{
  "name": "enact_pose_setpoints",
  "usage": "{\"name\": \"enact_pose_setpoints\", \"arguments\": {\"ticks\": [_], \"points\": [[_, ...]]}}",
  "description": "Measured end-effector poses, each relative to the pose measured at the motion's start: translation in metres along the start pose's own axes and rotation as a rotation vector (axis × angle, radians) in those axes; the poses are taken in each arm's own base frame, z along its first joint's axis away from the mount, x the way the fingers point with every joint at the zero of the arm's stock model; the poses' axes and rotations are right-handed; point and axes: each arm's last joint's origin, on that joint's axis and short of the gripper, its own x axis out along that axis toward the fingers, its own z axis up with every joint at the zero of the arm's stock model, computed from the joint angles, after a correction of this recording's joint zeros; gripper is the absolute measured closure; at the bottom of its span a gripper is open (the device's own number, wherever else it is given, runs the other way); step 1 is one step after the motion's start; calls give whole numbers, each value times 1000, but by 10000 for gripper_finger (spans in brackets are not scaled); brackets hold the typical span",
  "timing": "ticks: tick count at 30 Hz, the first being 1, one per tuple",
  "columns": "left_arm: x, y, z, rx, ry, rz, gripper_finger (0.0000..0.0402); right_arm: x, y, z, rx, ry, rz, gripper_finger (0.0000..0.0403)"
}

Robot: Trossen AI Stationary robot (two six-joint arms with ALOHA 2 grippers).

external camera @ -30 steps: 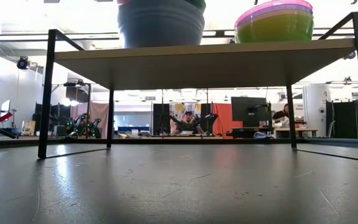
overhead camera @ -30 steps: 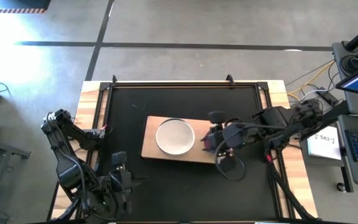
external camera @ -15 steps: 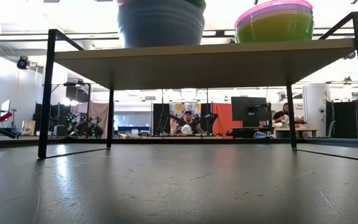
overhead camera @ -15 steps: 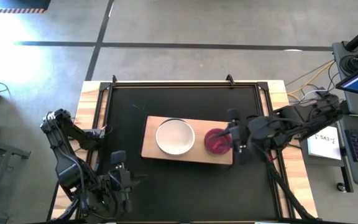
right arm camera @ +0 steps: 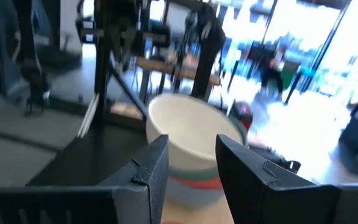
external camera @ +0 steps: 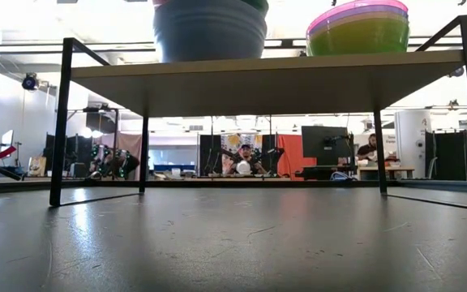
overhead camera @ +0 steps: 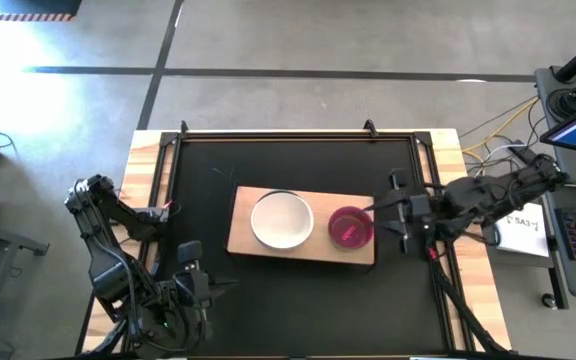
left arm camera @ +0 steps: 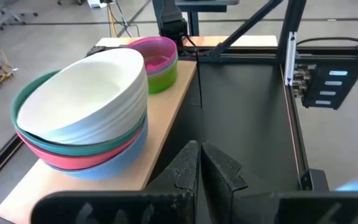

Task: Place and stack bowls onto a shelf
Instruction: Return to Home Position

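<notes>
At the middle of the black surface (overhead camera: 208,170), the pale wood shelf (overhead camera: 240,240), raised on thin black legs (external camera: 59,122) in the low view. On its 9 o'clock half, a stack of four: cream-white bowl (left arm camera: 82,93) uppermost, then teal-green bowl (left arm camera: 104,144), red bowl (left arm camera: 86,163), and blue-grey bowl (left arm camera: 114,167) at the bottom. On the 3 o'clock half, apart from that stack, a lower stack, with the magenta bowl (overhead camera: 350,228) on top and the yellow-green bowl (left arm camera: 166,76) beneath. Just off the shelf's 3 o'clock end, clear of the magenta bowl: right arm (overhead camera: 468,198), right jaws released and empty. Folded low at the surface's 7 o'clock corner: left arm (overhead camera: 118,270), left jaws clenched on nothing. Far behind, under the shelf in the low view, a seated person (external camera: 244,160)
</notes>
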Motion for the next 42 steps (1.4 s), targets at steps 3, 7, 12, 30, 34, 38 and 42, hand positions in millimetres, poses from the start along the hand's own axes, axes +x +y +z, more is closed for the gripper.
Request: {"name": "enact_pose_setpoints", "arguments": {"ticks": [3,7,12,30,34,38,42], "points": [[0,0,0,-2,-8,8,402,-5,1,-10,-18,-108,-22,280],[0,0,0,-2,-8,8,402,-7,3,-24,-29,-219,-50,280],[0,0,0,-1,-7,8,402,-6,7,-43,-41,-269,-65,280],[0,1,0,2,-6,9,402,-36,-2,-95,100,-577,-556,280],[0,1,0,2,-6,10,402,-48,-5,-105,146,-644,-608,280],[0,1,0,3,-6,10,402,-49,-9,-113,159,-603,-690,280],[0,1,0,3,-6,10,402,-49,-13,-122,190,-568,-763,280]]}}
